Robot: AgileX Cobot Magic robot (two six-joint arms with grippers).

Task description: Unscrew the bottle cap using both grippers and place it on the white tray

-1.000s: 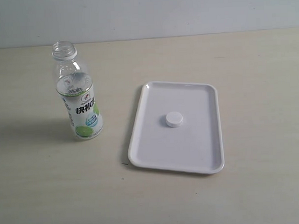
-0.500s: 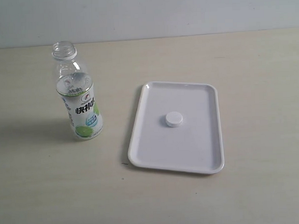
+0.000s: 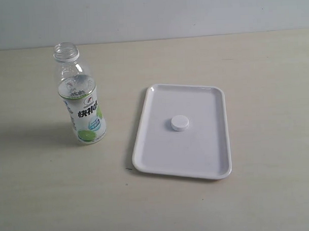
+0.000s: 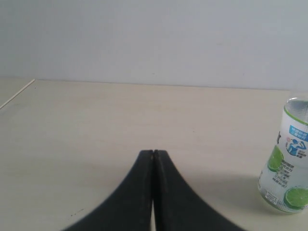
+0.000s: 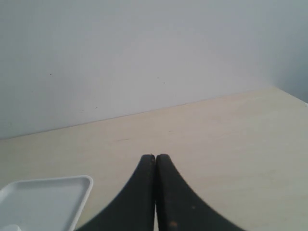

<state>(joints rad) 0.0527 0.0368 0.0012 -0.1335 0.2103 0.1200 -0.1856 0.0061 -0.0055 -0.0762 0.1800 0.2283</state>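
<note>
The bottle cap (image 3: pixel 179 123) lies flat near the middle of the white tray (image 3: pixel 155 161), alone there. The bottle (image 3: pixel 80 100) stands upright and uncapped on the table (image 3: pixel 264 71), well apart to the tray's left. The left gripper (image 4: pixel 153 153) and right gripper (image 5: pixel 155 156) each have their jaws pressed together, empty, both away from the cap and out of the exterior view
</note>
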